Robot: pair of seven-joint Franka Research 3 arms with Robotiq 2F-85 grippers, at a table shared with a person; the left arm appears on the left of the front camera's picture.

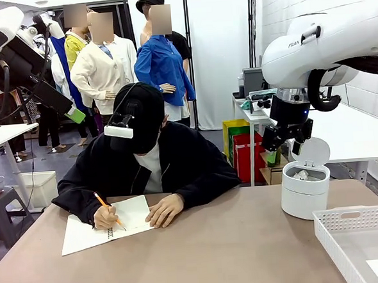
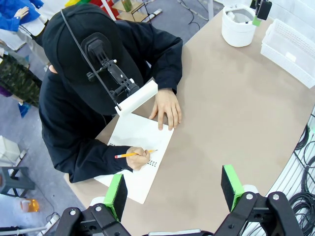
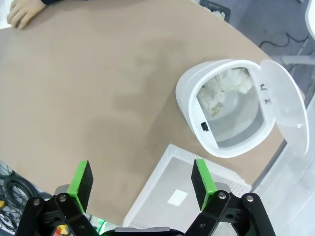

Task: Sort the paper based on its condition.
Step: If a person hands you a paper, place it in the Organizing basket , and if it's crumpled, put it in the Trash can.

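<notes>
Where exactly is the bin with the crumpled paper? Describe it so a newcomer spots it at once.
Start at the brown table and go to its far right corner, opposite the person writing in a notebook. There stands a round white bin with its lid flipped up and crumpled paper inside. Unlike the flat, slotted white tray beside it, it is tall and cylindrical.

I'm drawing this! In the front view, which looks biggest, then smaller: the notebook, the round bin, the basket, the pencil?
1. White basket, though it sits nearest the camera and is cut off by the picture edge.
2. Notebook.
3. Round bin, looking close to the notebook, so that order is unsure.
4. Pencil, clearly smallest.
</notes>
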